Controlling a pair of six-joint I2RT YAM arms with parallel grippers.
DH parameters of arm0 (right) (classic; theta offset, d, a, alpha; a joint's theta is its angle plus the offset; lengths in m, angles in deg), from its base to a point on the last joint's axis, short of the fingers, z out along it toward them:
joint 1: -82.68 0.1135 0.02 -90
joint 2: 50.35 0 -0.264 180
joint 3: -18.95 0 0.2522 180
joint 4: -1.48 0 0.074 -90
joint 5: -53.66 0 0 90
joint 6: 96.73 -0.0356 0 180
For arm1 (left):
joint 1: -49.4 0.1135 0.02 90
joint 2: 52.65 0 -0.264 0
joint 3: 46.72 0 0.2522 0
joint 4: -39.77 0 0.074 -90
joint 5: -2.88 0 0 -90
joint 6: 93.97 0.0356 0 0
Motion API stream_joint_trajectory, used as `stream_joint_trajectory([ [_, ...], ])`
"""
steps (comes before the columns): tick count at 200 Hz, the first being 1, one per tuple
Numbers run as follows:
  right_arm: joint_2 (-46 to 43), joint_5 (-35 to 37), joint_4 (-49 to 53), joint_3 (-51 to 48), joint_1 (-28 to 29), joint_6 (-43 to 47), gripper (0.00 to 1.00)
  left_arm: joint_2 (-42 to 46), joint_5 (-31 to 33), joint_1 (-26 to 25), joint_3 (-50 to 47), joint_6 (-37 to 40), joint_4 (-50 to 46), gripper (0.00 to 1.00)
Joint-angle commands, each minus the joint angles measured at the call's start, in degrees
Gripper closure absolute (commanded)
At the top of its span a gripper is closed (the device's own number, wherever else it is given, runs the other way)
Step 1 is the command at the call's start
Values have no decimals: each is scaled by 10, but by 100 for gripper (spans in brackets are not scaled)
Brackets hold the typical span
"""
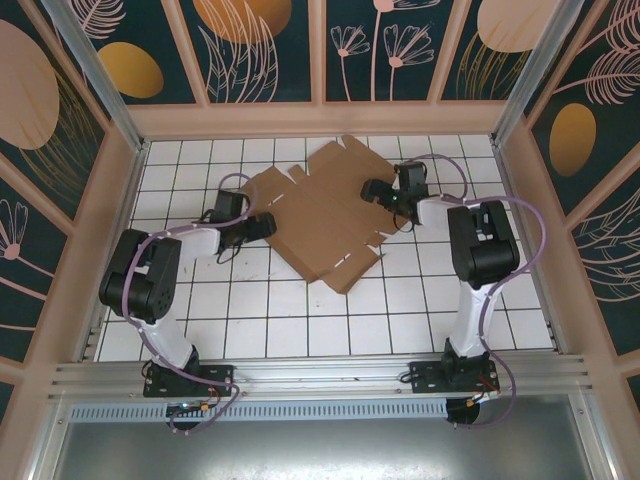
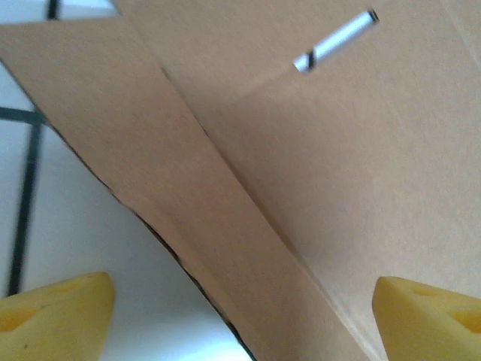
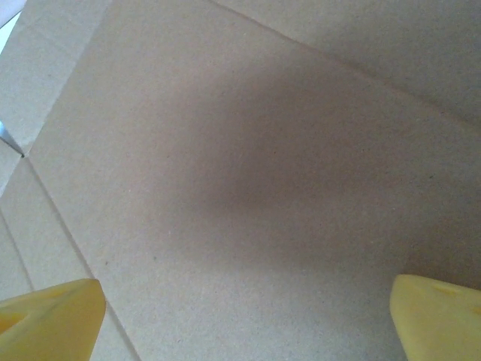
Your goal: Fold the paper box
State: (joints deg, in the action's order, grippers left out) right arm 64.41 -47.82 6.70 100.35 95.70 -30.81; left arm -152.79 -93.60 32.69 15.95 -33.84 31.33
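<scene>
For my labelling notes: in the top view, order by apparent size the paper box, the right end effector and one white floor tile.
1. paper box
2. right end effector and floor tile: alike, not ranked

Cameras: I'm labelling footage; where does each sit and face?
Top external: above and behind, looking down at the paper box on the tiled table; both arms show.
Left wrist: behind the left gripper, facing the box's edge over the table; yellow fingers show.
Right wrist: behind the right gripper, close over cardboard; yellow fingers show.
All share the box.
</scene>
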Motion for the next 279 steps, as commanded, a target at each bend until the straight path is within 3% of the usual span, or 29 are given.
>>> stream_joint_trajectory([
  [1,48,10,61,47,-26,21,1,52,-8,-8,-38,-39,-8,13],
  [34,22,-32,35,55,-41,42,1,104,47,0,-20,-48,-51,16],
  [78,-90,-89,-40,-55,-41,3,1,56,-10,25,29,-152,-36,23],
  [112,-198,-93,-90,-167,-41,-46,1,-2,-57,26,55,-230,23,31],
  [145,-314,-66,-76,-270,-40,-86,2,-44,-70,24,93,-256,33,42],
  [170,-404,-57,-52,-342,-37,-129,2,-63,-75,24,92,-278,60,68],
  [191,-469,-55,-45,-395,-20,-184,2,-78,-89,23,81,-313,109,100],
  [221,-550,-11,-27,-441,46,-258,2,-50,-69,6,30,-400,205,100],
  [262,-604,20,-78,-475,114,-360,3,-4,21,-53,-3,-513,292,100],
  [279,-604,33,-75,-473,132,-362,3,-10,34,-61,7,-517,278,100],
])
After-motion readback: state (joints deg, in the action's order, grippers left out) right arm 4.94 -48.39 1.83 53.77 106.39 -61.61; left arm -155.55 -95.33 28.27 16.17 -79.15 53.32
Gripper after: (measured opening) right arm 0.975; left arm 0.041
